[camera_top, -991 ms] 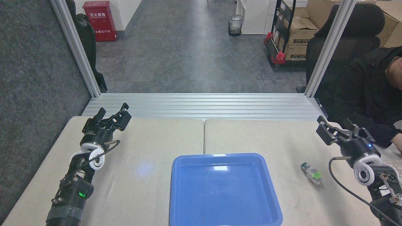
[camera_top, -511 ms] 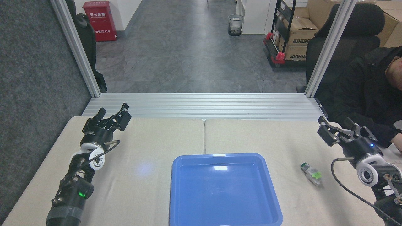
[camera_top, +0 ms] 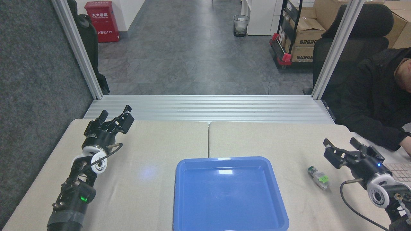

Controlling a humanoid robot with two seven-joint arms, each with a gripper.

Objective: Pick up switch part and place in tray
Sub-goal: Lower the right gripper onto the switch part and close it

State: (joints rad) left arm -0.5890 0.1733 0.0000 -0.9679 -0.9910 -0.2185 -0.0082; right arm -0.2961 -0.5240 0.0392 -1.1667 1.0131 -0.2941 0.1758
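The switch part [camera_top: 318, 177], a pale grey block with a green clip and a dark round end, lies on the table right of the tray. The glossy blue tray [camera_top: 279, 199] sits at the front middle with nothing in it. My right gripper [camera_top: 343, 147] is open, a little right of and behind the switch part, with nothing between its fingers. Far to the left my left gripper [camera_top: 115, 113] stands open and empty near the table's back left corner.
A person in a dark jacket [camera_top: 375, 96] leans at the table's right edge, one hand [camera_top: 405, 143] close to my right arm. A keyboard [camera_top: 399, 171] lies at the far right. A grooved aluminium rail [camera_top: 208, 109] runs along the back.
My right gripper has dropped lower and nearer, coming down closer to the switch part, still open. The left arm, the part and the tray have not moved.
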